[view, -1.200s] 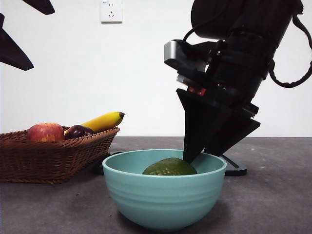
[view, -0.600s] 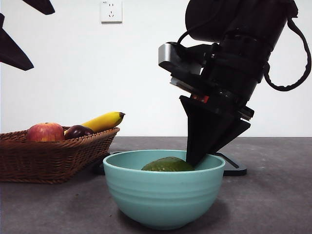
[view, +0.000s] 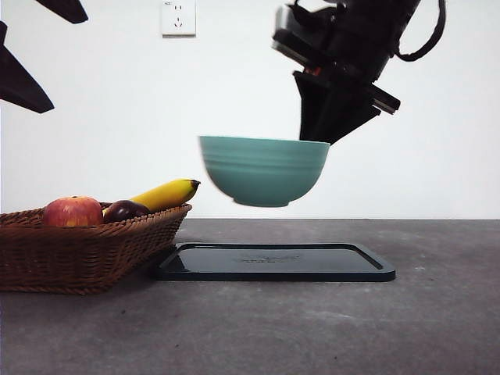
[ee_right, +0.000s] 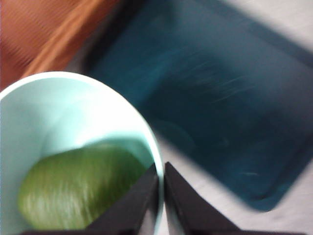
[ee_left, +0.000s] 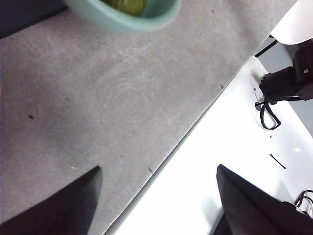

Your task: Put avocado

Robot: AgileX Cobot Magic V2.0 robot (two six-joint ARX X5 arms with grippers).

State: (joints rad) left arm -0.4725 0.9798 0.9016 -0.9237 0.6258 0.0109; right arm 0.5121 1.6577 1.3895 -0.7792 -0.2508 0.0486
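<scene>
Right wrist view shows the right gripper (ee_right: 160, 181) pinching the rim of the lifted teal bowl (view: 262, 168), where the avocado (ee_right: 78, 188) lies loose, smooth and likely to roll, while the left gripper (ee_left: 156, 205) waits, jaws spread.

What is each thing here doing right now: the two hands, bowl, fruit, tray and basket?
Right hand: shut on the bowl's rim, holding it up.
Left hand: open, holding nothing.
Bowl: in the air above the tray, upright.
Avocado: lying inside the bowl.
Tray: flat on the table, nothing on it.
Basket: on the table, holding an apple, a plum and a banana.
</scene>
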